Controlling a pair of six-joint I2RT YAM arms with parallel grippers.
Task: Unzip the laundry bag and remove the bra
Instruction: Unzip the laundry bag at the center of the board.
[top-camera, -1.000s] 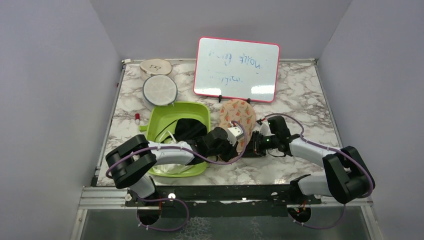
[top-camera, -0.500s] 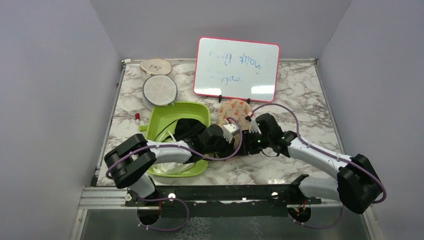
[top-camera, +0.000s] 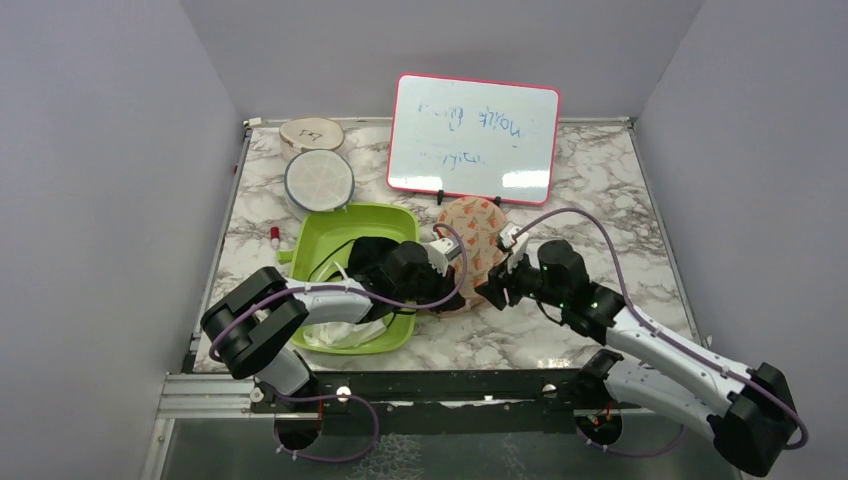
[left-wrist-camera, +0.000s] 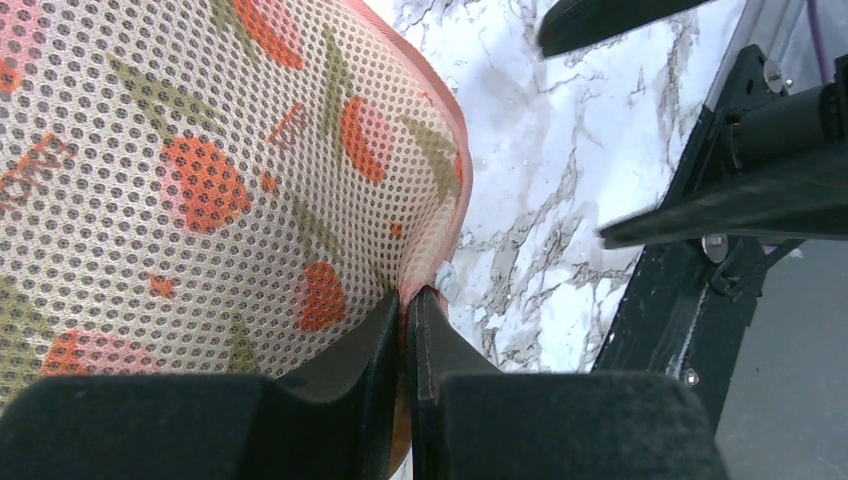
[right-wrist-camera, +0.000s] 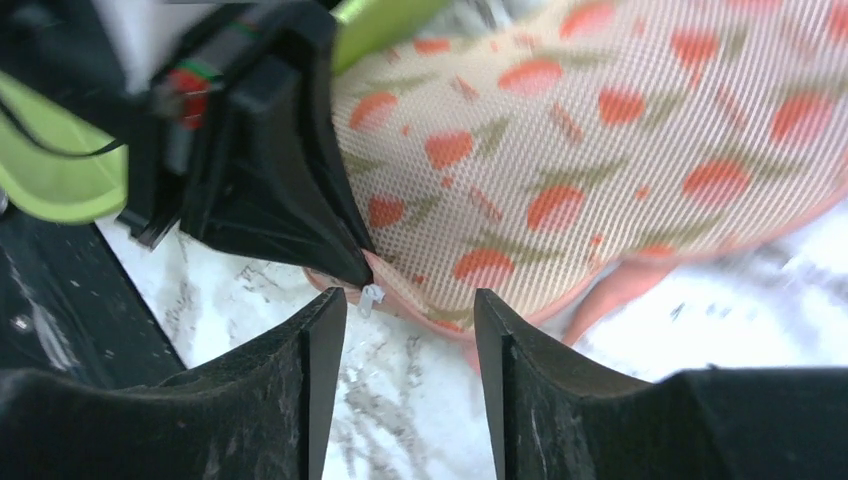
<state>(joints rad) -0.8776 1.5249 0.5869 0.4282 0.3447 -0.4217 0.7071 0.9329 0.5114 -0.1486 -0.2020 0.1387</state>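
The laundry bag (left-wrist-camera: 200, 180) is peach-beige mesh printed with orange-red shapes and green leaves, edged in pink. The desk (top-camera: 600, 200) is white marble veined grey; the tub (top-camera: 350, 213) lime green; the whiteboard (top-camera: 470, 140) red-framed.

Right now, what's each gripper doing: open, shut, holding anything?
Left gripper: shut on the laundry bag, pinching its pink rim.
Right gripper: open, empty, just off that rim.

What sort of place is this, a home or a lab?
Probably a robot test booth: plain grey walls enclose a marble-patterned table, with a pink-framed whiteboard propped at the back.
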